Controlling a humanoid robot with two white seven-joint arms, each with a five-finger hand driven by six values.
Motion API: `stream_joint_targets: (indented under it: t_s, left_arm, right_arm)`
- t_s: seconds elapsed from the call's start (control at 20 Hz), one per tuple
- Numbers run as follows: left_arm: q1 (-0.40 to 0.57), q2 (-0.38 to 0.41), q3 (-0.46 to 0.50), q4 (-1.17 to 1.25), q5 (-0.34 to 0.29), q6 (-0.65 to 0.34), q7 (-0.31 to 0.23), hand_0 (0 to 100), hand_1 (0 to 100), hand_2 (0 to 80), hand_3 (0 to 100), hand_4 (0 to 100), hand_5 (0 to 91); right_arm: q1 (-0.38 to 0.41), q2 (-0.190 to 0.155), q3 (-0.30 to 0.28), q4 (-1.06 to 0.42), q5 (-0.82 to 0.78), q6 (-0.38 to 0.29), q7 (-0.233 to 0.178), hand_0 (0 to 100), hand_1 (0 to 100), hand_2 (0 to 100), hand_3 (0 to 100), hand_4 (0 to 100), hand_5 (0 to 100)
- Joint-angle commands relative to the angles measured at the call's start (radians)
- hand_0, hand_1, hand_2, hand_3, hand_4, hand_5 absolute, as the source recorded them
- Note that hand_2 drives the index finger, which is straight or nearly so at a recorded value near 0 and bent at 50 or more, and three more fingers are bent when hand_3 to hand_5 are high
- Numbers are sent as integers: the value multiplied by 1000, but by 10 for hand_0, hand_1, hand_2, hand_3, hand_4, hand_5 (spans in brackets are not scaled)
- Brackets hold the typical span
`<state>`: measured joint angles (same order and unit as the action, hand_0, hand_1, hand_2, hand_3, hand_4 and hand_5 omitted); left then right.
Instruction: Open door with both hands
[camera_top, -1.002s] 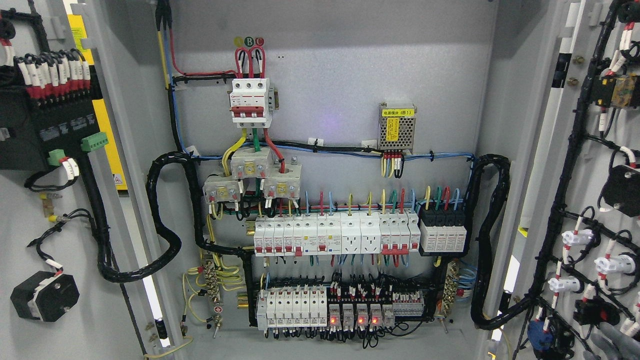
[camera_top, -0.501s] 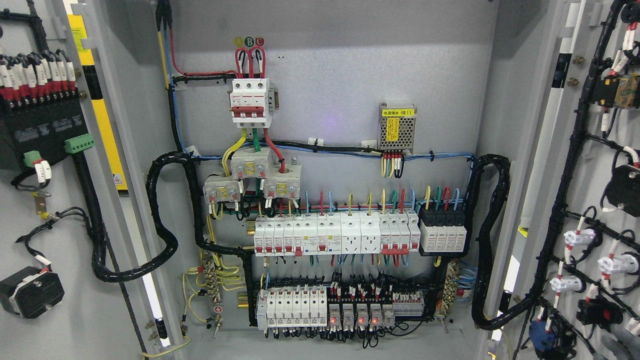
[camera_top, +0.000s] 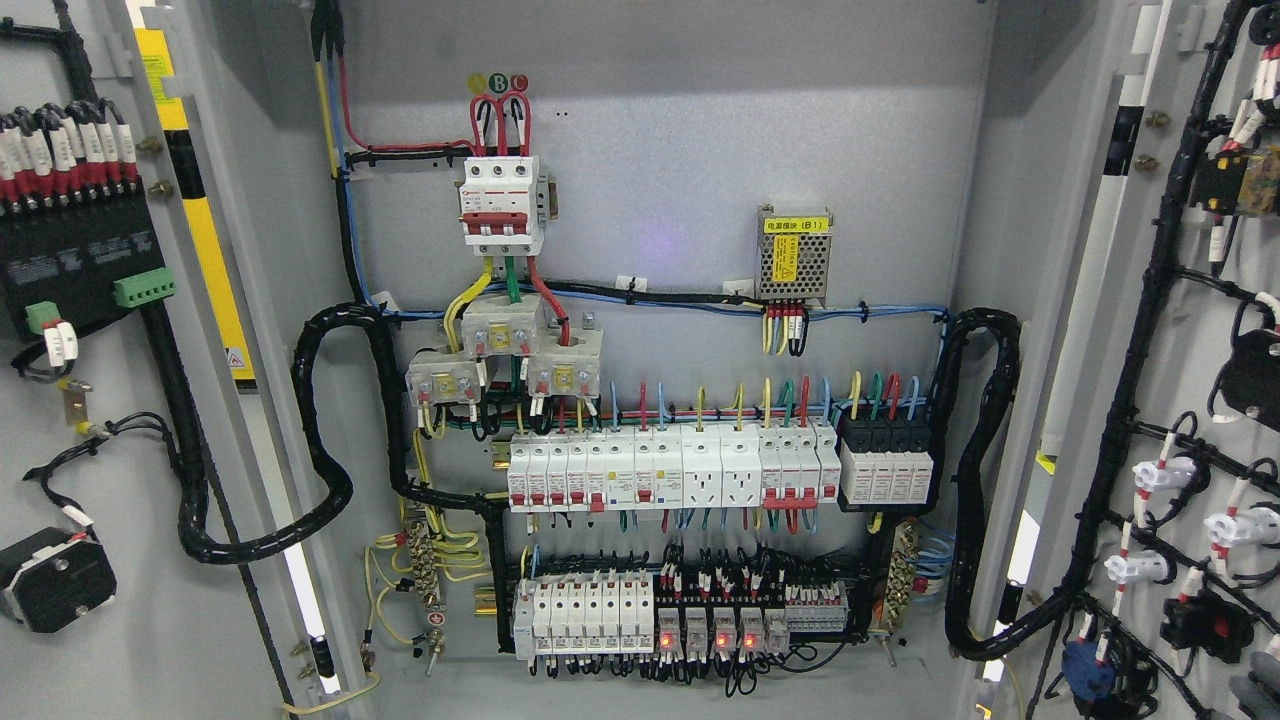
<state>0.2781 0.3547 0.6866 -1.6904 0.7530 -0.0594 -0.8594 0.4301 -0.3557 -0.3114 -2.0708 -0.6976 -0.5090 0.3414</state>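
The cabinet's two grey doors stand wide open in the head view. The left door (camera_top: 100, 620) shows its inner face with a black terminal block (camera_top: 70, 260) and a black round part (camera_top: 55, 580). The right door (camera_top: 1185, 360) carries a black cable harness (camera_top: 1130, 370) and white and black switch backs. Between the doors the back panel (camera_top: 680, 150) with breakers and wiring is fully exposed. My left hand is out of view. A grey rounded shape (camera_top: 1255, 695) at the bottom right corner may be part of my right hand; too little of it shows.
A red-and-white main breaker (camera_top: 503, 205) sits at the upper middle, with rows of white breakers (camera_top: 660, 470) and relays with red lights (camera_top: 705, 640) below. Thick black cable loops (camera_top: 330, 440) hang at both sides of the panel. A yellow-and-black post (camera_top: 205, 230) shows behind the left door hinge.
The left door has swung further outward, its terminal block and round part sliding toward the left edge. The right door's parts have shifted slightly right and down. The grey shape has slid into the corner.
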Motion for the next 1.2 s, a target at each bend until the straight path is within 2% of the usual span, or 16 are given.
stream_joint_targets:
  t_s: [0.0, 0.4, 1.15]
  left_arm:
    - [-11, 47, 34, 69, 3, 1, -16, 0, 83, 174, 366, 221, 0]
    - [-34, 78, 53, 132, 3, 1, -44, 0, 88, 177, 367, 231, 0]
    - [-65, 116, 57, 183, 19, 3, -46, 0, 92, 186, 374, 241, 0]
  right_arm:
    - [12, 3, -21, -2, -5, -3, -1, 214, 107, 0, 0, 0, 0]
    - [33, 4, -46, -2, -5, -5, -1, 215, 107, 0, 0, 0, 0]
    - [48, 10, -83, -3, -5, -9, -1, 215, 108, 0, 0, 0, 0]
